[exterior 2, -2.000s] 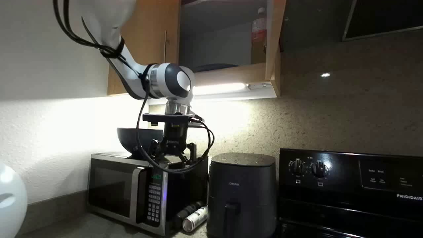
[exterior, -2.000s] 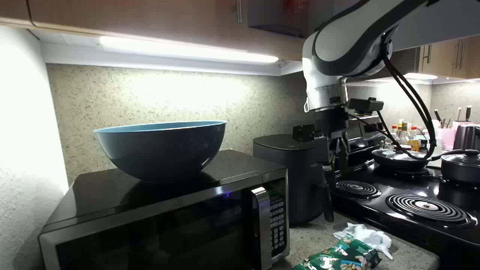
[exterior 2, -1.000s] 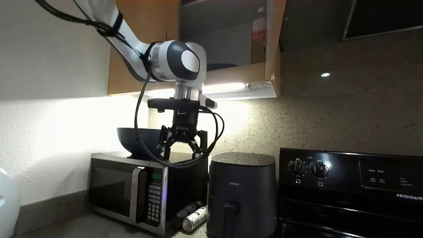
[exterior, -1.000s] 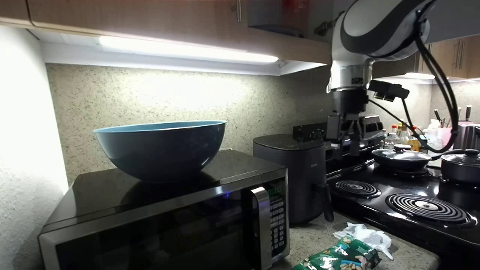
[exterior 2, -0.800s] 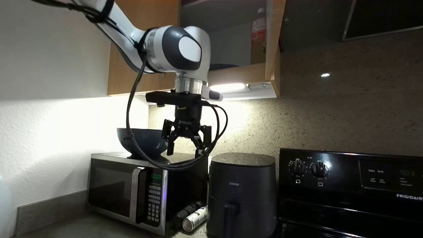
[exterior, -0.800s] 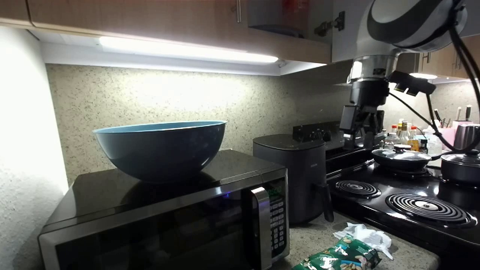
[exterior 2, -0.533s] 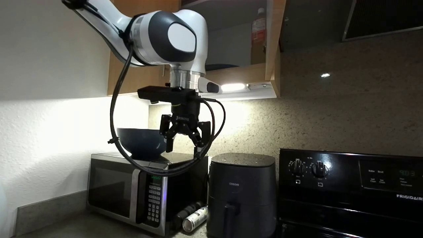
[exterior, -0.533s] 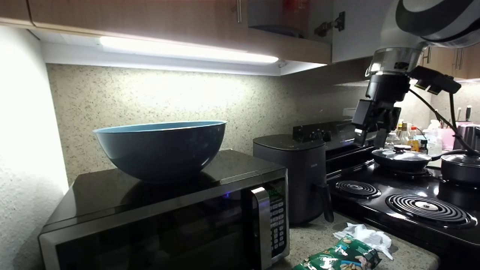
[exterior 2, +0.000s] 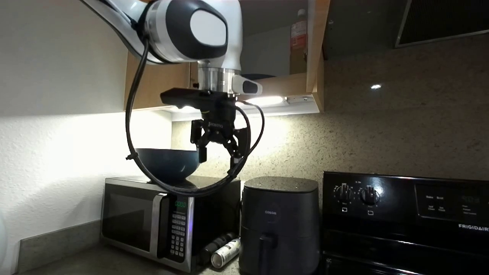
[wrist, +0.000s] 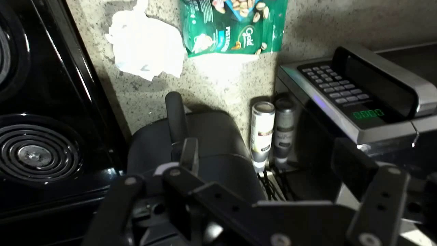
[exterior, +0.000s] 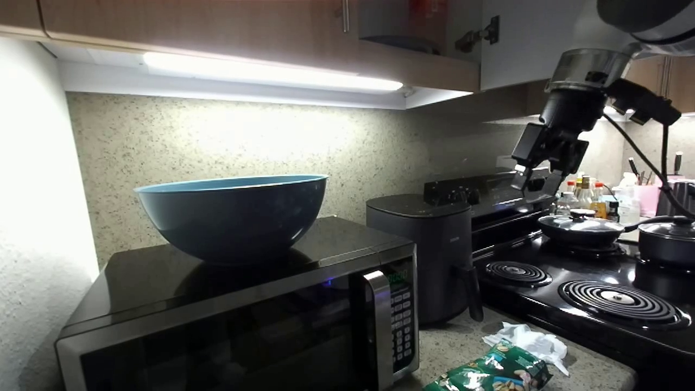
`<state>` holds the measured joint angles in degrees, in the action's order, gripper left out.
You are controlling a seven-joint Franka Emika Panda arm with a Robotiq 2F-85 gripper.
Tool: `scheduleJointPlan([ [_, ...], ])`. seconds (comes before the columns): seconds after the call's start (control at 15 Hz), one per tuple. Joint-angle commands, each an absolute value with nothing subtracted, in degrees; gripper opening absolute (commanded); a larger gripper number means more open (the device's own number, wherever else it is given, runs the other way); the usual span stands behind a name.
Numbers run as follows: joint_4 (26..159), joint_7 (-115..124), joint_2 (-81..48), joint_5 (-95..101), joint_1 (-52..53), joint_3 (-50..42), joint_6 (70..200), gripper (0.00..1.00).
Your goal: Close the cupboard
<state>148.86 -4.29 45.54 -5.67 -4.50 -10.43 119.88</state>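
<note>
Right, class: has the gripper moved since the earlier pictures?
Yes: in an exterior view, the gripper has shifted toward the picture's upper right, away from the air fryer.

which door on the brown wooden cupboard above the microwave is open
The flat door hinged nearer the black stove, its pale grey inner face showing; the brown wooden door with the silver bar handle is shut.

Up top, the cupboard (exterior: pixel 260 27) runs out of frame in both exterior views, the arm (exterior 2: pixel 206 28) blocking part of its front. Lettering on the bottle (exterior 2: pixel 298 38) inside? Too small to read. The wrist view's upper edge slices the green bag (wrist: pixel 235 29), the stove display (exterior 2: pixel 470 199) blurs, and a pale shape (exterior 2: pixel 2 238), cut off far left in an exterior view, can't be identified.
</note>
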Motion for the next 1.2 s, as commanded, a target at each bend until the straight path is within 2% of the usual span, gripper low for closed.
scheduleJointPlan([
  [0.0,151.0,-3.9,55.6,-7.7,-8.3,-13.8,119.3,1.0],
  [0.27,151.7,-2.7,63.4,-8.5,-13.0,-17.9,120.6,1.0],
  [0.33,149.2,-4.4,59.0,-6.8,-11.4,-17.2,119.3,1.0],
  [0.8,151.1,-4.1,64.1,-7.1,-13.1,-18.8,119.4,1.0],
  [1.13,153.4,0.4,70.8,-9.0,-18.9,-22.5,120.9,1.0],
])
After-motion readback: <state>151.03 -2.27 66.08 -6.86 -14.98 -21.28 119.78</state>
